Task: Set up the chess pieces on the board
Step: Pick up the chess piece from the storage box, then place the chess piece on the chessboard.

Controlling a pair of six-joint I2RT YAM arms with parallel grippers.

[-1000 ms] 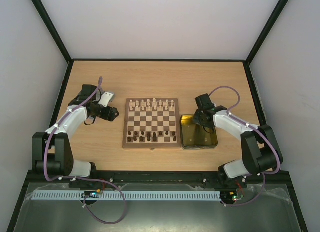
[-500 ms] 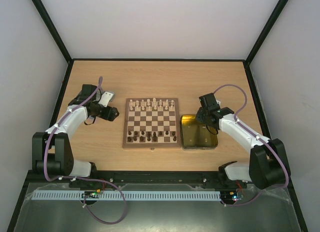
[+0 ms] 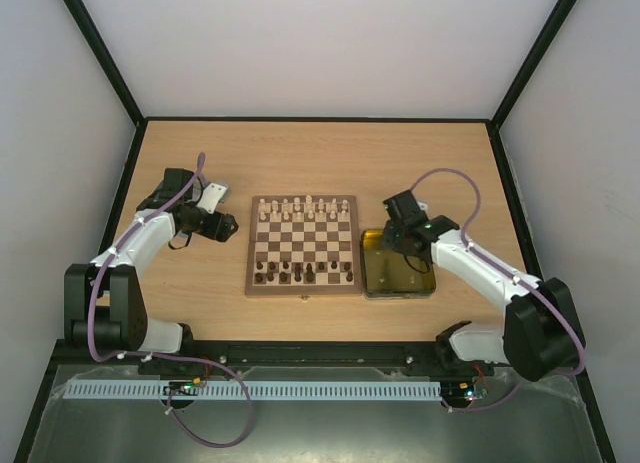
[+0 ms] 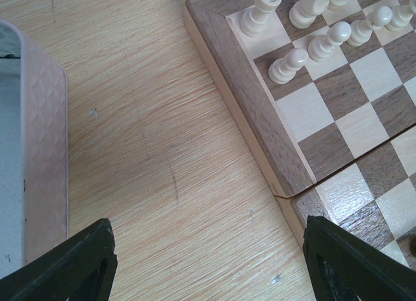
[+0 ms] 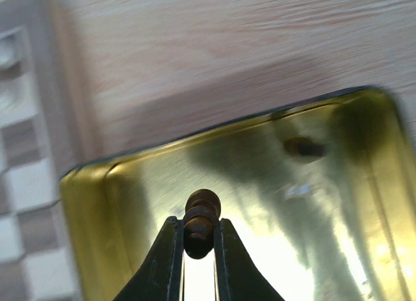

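Chess piece (image 5: pixel 200 218), dark, sits pinched in my right claw (image 5: pixel 197 231) above the yellow tin (image 5: pixel 305 249); my left claw (image 4: pixel 209 259) gapes empty. I should carry it upright to the board (image 3: pixel 300 290) at 9 o'clock.

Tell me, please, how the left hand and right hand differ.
The left hand is open and empty; the right hand is shut on a dark chess piece. The left hand hangs over the table beside the board; the right hand over the yellow-lined tin. Both flank the board.
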